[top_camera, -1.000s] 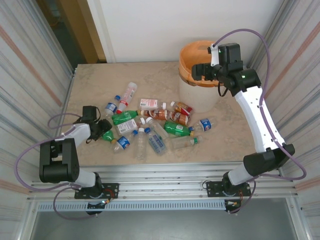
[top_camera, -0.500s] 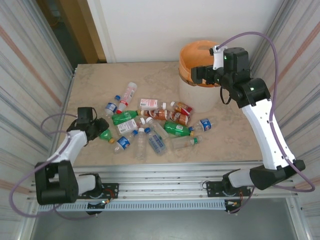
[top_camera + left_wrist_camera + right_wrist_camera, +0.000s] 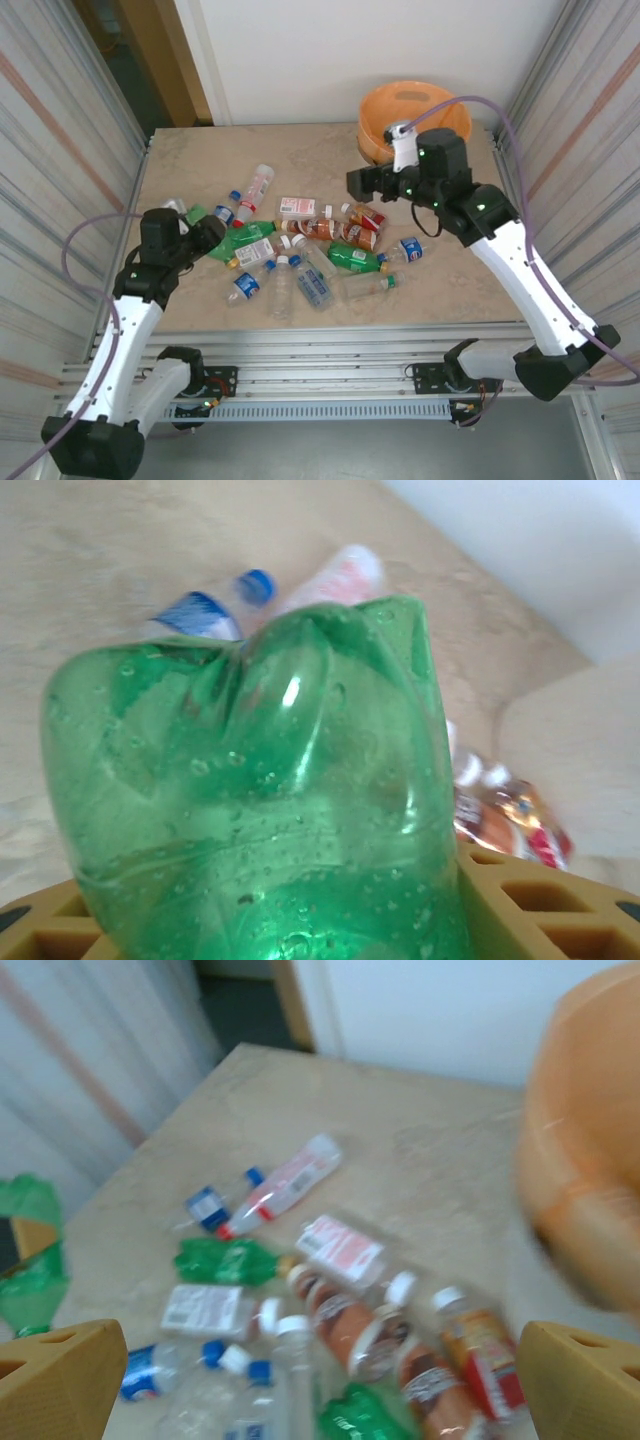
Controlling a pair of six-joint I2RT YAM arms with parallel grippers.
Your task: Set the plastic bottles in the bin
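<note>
the left gripper [image 3: 203, 233] is closed on a clear green plastic bottle [image 3: 260, 800] and holds it above the near left part of the beige stone-patterned table [image 3: 200, 160]. in the left wrist view the bottle's lobed base faces the camera, wedged between the tan grid-patterned fingers [image 3: 540, 900], with small droplets on its wall. from above, a bit of green shows at the far side of that gripper, and the bottle's neck and cap stick out to its right.

the other plastic bottles [image 3: 310, 255] lie on their sides in a loose heap at the middle of the table, to the right of the left gripper. among them are a second green bottle, a clear bottle with a white label [image 3: 245, 237], a clear bottle with a pink label [image 3: 258, 185] at the far left of the heap, brown bottles with red and orange labels [image 3: 345, 232], and a clear blue-labelled bottle with a blue cap [image 3: 245, 285] on the near side.

the right gripper [image 3: 362, 183] hangs over the far right side of the heap, its jaws spread wide with nothing between them. in the right wrist view its tan fingers [image 3: 60, 1380] sit at the bottom corners with the heap lying below.

the round bin lined with an orange plastic bag [image 3: 390, 105] stands at the far right corner of the table, just beyond the right gripper. its lower body is hidden behind the right arm [image 3: 500, 250].
</note>
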